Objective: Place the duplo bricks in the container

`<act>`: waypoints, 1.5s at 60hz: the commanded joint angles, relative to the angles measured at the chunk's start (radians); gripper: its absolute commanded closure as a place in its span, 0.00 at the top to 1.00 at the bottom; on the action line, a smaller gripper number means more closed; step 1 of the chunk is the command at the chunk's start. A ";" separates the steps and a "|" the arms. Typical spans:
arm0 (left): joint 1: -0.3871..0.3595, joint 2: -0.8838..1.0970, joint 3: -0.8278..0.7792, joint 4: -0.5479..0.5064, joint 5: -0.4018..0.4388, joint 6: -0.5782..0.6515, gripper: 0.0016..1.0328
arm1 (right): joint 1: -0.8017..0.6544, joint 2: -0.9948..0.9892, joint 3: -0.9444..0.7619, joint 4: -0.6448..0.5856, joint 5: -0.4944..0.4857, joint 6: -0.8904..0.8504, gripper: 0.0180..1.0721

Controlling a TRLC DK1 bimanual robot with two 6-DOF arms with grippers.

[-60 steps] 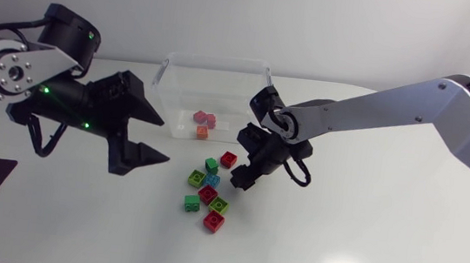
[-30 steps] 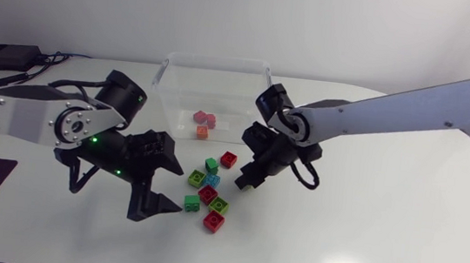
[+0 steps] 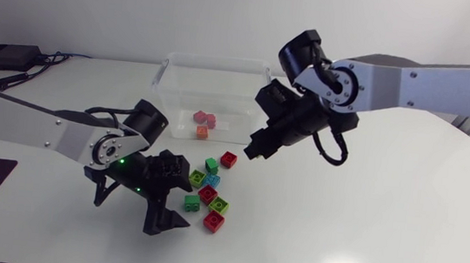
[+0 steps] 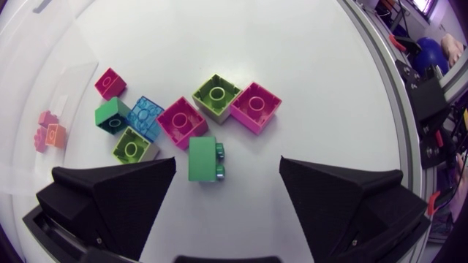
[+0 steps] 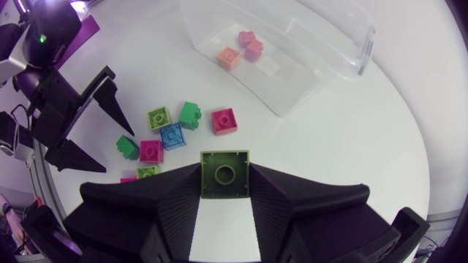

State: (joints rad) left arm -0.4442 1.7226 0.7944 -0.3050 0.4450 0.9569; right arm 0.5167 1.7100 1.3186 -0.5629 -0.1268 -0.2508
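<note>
The white table (image 3: 364, 233) fills most of the head view. The right arm (image 3: 433, 82) comes in from the right edge across the upper part of the frame, and the left arm (image 3: 43, 129) comes in from the left edge at mid-height. The clear container (image 3: 180, 69) stands at the upper middle of the frame, with pink bricks (image 3: 205, 118) and an orange brick (image 3: 202, 131) lying on its floor. The right gripper (image 3: 255, 147) hangs at the container's lower right corner, just right of the frame's centre. Its own wrist view shows its two fingers closed against opposite sides of a lime-green brick (image 5: 224, 174), hollow underside facing the camera. The left gripper (image 4: 228, 162) sits low, below and left of centre in the head view, with its fingers spread wide and holding nothing. A green brick (image 4: 203, 159) lies on its side on the table between them. The loose bricks (image 3: 207, 194) are clustered on the table just below the container, at the middle of the frame. A red brick (image 3: 229, 158) is nearest the container, a blue brick (image 3: 211, 181) sits in the middle of the group, and another red brick (image 3: 214, 221) is lowest in the frame, just beside the left gripper's nearer finger.
</note>
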 commanded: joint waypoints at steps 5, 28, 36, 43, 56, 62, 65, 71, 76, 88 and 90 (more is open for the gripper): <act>-0.019 0.060 -0.011 0.053 -0.011 -0.003 0.95 | -0.007 -0.029 0.093 -0.038 0.006 0.018 0.32; -0.051 0.130 -0.015 0.104 -0.034 -0.015 0.37 | -0.046 0.050 0.303 -0.034 0.007 0.050 0.33; -0.054 0.118 -0.031 0.109 -0.032 -0.018 0.32 | -0.057 0.119 0.387 -0.029 0.007 0.058 0.33; -0.054 0.091 -0.046 0.110 -0.029 -0.020 0.31 | -0.061 0.192 0.461 -0.028 0.007 0.061 0.33; -0.054 -0.034 -0.101 0.101 -0.017 -0.021 0.30 | -0.075 0.295 0.567 -0.026 0.006 0.064 0.34; -0.050 -0.123 -0.116 0.076 -0.002 -0.030 0.30 | -0.081 0.329 0.599 -0.026 0.003 0.062 0.35; -0.045 -0.176 -0.113 0.050 0.001 -0.033 0.30 | -0.084 0.344 0.613 -0.026 0.003 0.061 0.35; -0.041 -0.251 -0.109 0.033 0.001 -0.056 0.30 | -0.092 0.379 0.640 -0.029 -0.002 0.059 0.40; -0.037 -0.293 -0.092 -0.006 0.001 -0.056 0.30 | -0.095 0.405 0.656 -0.034 -0.007 0.059 0.67; 0.002 -0.339 -0.023 -0.066 0.006 -0.053 0.30 | -0.096 0.410 0.674 -0.040 -0.007 0.059 0.96; 0.015 -0.342 0.002 -0.082 0.008 -0.050 0.30 | -0.096 0.398 0.666 -0.043 -0.007 0.058 0.96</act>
State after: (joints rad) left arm -0.4568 1.4055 0.7254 -0.3664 0.4389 0.9154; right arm 0.4252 2.1105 1.9667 -0.5964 -0.1280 -0.2020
